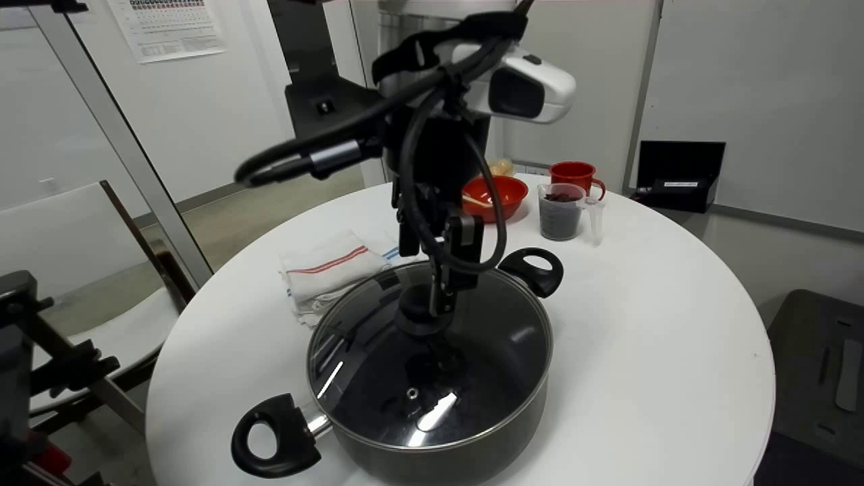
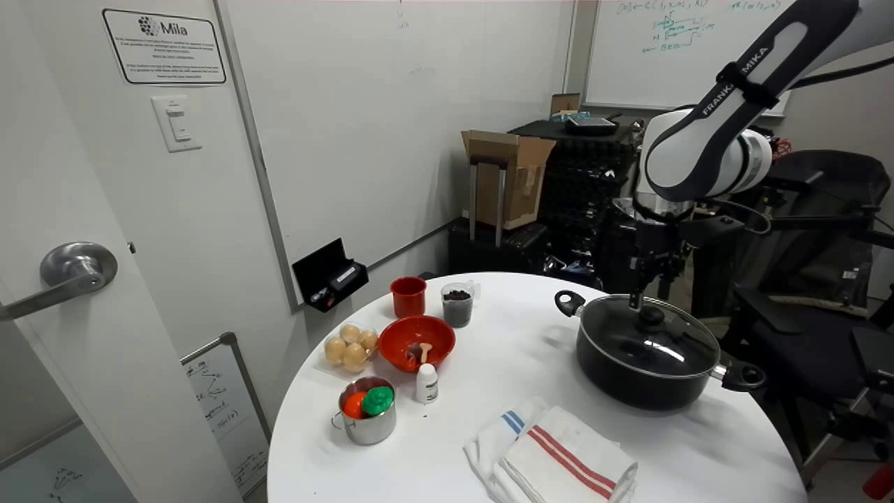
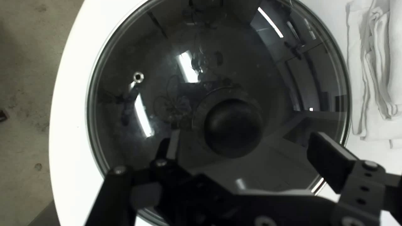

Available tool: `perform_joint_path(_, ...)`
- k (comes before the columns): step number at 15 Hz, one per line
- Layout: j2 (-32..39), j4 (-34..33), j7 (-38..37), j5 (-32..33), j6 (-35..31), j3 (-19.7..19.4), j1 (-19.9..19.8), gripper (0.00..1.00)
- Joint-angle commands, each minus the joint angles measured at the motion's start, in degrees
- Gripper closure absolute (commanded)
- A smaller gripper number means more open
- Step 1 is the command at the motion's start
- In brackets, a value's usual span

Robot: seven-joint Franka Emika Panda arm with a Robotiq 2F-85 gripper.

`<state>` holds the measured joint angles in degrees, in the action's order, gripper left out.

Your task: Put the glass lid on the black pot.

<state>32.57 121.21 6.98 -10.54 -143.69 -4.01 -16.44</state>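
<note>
The glass lid (image 1: 364, 364) lies on top of the black pot (image 1: 466, 455), its metal rim along the pot's edge; both also show in an exterior view, the lid (image 2: 621, 342) over the pot (image 2: 621, 388). The lid (image 3: 220, 62) fills most of the wrist view, with its round black knob (image 3: 233, 128) near the middle. My gripper (image 3: 243, 141) is open and empty, its fingers spread to either side of the knob with gaps between. In both exterior views the gripper (image 1: 426, 277) (image 2: 649, 297) points down at the knob. Whether a finger touches the lid cannot be told.
Folded towels (image 2: 559, 454) lie beside the pot. A red bowl (image 2: 412, 342), red mug (image 2: 408, 297), measuring cup (image 2: 457, 307), eggs (image 2: 349, 347), white bottle (image 2: 427, 384) and steel pot (image 2: 369, 423) stand farther along the round white table (image 1: 661, 337). Two loop handles (image 1: 277, 435) stick out from the pot.
</note>
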Motion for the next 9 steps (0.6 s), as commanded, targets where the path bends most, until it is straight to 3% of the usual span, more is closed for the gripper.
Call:
perform_joint_path(1,-4.43,4.17,0.63,0.52,-2.12,0.19,1.36,0.00)
perform_joint_path(9,-11.64,10.26,2.35,1.86,-2.58,1.05,4.57,0.00)
